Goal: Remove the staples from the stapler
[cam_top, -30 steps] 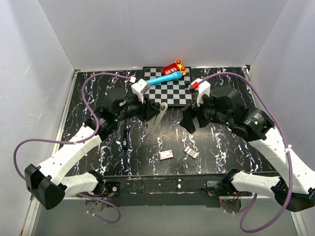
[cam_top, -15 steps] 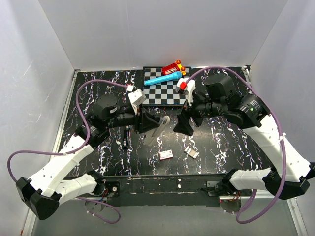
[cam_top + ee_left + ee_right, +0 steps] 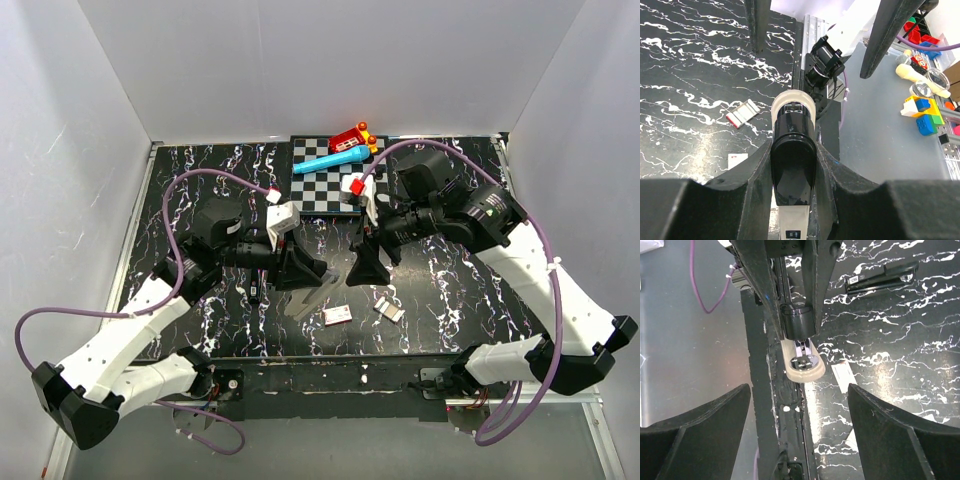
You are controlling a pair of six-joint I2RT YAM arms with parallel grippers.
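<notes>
**Ana:** Between the two arms, over the near half of the black table with white streaks [image 3: 450, 320], what is that long thing?

**Ben:** That is the slim stapler [image 3: 308, 298]. It has a shiny black top and a pale cream bottom with a round end. A bit of silver metal shows between them.

**Ana:** Who has it?

**Ben:** The left gripper [image 3: 312, 273] is pinching it, with one finger on each long side. The round end sticks out past the fingers and points toward the right gripper.

**Ana:** Is it touching the table?

**Ben:** It looks lifted up, but the view from above is blurry there, so I cannot be sure.

**Ana:** What does the other camera see?

**Ben:** From the right wrist, the cream bottom reaches out further than the black top. A small silver plate sits on it.

**Ana:** And the right gripper [image 3: 368, 272]?

**Ben:** It holds nothing. Its two fingers [image 3: 695, 430] are spread wide apart. It hangs just beside the stapler and faces it.

**Ana:** What else is around?

**Ben:** A small pink-and-white box [image 3: 338, 315] lies flat on the table near the stapler's round end. A thin black stick with a white label [image 3: 880, 276] lies on the table too, on the other side of the left gripper. A black-and-white checked board [image 3: 320, 190] lies at the back.
</notes>
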